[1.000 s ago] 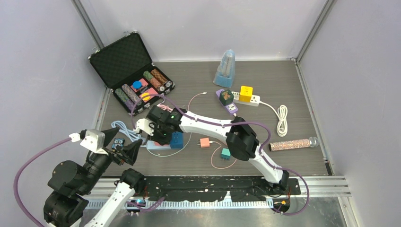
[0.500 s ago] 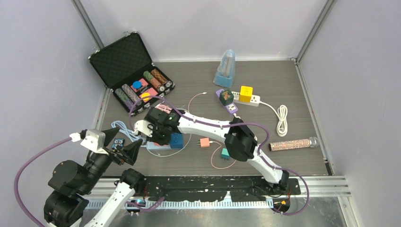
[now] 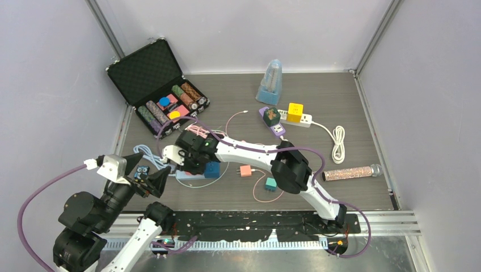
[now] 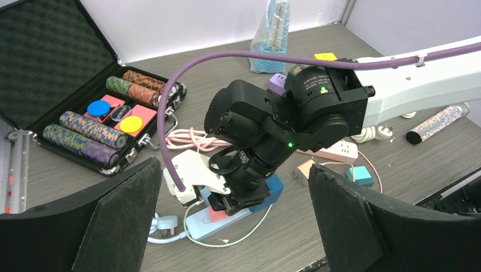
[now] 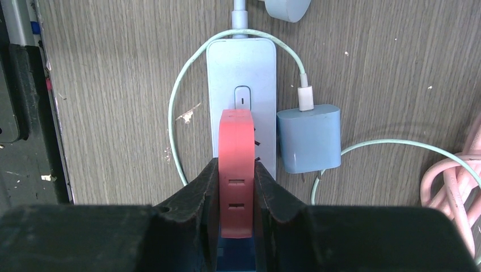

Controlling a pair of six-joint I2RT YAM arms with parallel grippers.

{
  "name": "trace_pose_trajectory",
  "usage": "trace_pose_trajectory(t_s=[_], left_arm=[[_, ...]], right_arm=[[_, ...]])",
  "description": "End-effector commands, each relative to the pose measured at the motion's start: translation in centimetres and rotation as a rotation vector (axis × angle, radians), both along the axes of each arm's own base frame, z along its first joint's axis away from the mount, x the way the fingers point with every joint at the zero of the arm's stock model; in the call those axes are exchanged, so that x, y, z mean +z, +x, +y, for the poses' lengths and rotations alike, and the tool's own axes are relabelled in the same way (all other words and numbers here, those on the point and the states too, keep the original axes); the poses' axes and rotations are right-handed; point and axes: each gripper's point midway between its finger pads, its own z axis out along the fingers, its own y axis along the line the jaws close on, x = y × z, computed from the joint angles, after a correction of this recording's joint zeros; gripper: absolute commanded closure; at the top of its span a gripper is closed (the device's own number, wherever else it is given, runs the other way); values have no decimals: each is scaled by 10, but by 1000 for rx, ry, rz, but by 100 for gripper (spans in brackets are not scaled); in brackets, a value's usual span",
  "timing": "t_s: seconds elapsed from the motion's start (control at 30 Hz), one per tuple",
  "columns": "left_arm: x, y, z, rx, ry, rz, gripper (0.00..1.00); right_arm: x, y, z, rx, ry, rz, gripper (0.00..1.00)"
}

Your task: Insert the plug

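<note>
Squeezing the red plug (image 5: 236, 147) tight, the right pincer (image 5: 237, 187) holds it over the pale blue power strip (image 5: 241, 62) on the desk (image 3: 351, 102), while the left pincer (image 3: 148, 171) hangs wide open.

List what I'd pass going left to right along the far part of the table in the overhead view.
Open black case of poker chips → pale blue pyramid-shaped object → yellow cube adapter → coiled white cord.
</note>
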Motion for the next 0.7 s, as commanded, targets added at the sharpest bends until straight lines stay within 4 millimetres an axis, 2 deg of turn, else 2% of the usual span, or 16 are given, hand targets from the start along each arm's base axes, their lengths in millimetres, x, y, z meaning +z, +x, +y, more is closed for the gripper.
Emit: trace_pose_trajectory(t_s=[0.0, 0.13, 0.2, 0.23, 0.27, 0.37, 0.4, 0.43, 0.5, 0.63, 0.67], left_arm=[[11, 0, 2, 10, -10, -51, 0], [11, 0, 2, 10, -12, -52, 0], [12, 1, 2, 8, -14, -54, 0], [12, 1, 2, 8, -14, -53, 0], [12, 1, 1, 6, -15, -53, 0], [13, 0, 1, 4, -18, -52, 0], [14, 0, 1, 4, -18, -55, 0], [15, 0, 1, 4, -21, -56, 0], [16, -1, 1, -1, -26, -56, 0], [21, -4, 0, -10, -37, -63, 0], [22, -5, 0, -11, -40, -65, 0]], right_arm=[[-85, -13, -49, -15, -251, 61, 94], [-75, -2, -43, -73, -237, 26, 94], [-53, 6, -29, -98, -185, 1, 91], [-41, 7, -23, -103, -155, -5, 86], [-29, 9, -16, -102, -119, -9, 71], [20, 18, 6, -128, 30, -53, 50], [30, 21, 10, -139, 60, -69, 49], [51, 28, 17, -168, 121, -99, 45], [80, 34, 24, -203, 200, -127, 37], [117, 25, 29, -178, 294, -101, 20], [125, 22, 28, -174, 309, -96, 18]])
